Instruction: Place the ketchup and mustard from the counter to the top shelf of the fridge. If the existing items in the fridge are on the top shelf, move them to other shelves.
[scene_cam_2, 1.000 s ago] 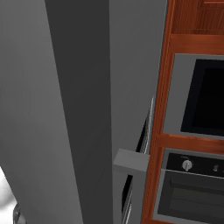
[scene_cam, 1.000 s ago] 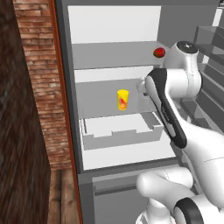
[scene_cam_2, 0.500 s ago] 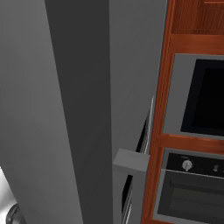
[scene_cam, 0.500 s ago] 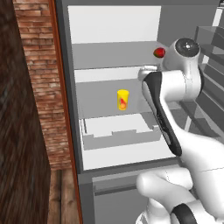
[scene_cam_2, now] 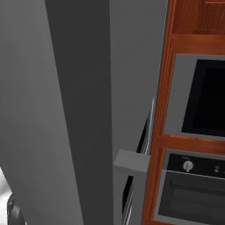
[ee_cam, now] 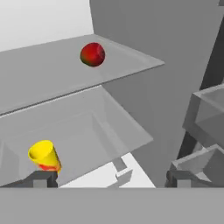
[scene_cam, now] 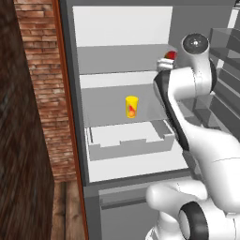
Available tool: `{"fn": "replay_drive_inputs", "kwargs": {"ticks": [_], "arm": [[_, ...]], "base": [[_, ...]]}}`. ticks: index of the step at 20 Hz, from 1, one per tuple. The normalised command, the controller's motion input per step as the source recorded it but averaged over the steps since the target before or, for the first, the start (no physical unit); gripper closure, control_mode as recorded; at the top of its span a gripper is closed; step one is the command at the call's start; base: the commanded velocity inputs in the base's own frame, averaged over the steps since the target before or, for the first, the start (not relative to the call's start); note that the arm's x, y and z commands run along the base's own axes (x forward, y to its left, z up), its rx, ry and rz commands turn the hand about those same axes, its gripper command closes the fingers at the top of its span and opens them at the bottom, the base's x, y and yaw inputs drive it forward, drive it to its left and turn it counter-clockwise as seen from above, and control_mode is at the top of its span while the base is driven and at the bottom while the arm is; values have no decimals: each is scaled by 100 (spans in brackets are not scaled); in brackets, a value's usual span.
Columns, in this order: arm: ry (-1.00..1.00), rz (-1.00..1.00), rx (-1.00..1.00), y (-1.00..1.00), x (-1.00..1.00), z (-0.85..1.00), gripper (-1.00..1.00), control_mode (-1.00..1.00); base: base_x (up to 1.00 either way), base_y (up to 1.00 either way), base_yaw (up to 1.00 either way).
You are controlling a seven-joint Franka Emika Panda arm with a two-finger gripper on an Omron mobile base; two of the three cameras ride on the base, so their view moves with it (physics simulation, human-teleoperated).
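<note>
A yellow cup (ee_cam: 45,156) stands on the fridge's middle shelf (ee_cam: 113,131), a red item (ee_cam: 92,54) on the top shelf. Probably light, rigid, slick (grip mid-body). The hand (ee_cam: 109,178) gapes empty.

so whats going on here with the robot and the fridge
The white arm is reaching into the open fridge, its fingers spread wide and holding nothing. A red round item sits on the upper shelf, near its right side, and a yellow cup-like container stands on the shelf below. The gripper faces these shelves, touching neither item. An oven stands to the fridge's right.
</note>
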Motion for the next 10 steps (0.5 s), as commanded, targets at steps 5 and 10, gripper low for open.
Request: {"fn": "replay_drive_inputs", "kwargs": {"ticks": [5,10], "arm": [[0,-16,-3,-27,89,9,-100,-100],[0,-15,-4,-10,100,6,-100,-100]], "base": [[0,0,0],[0,0,0]]}}
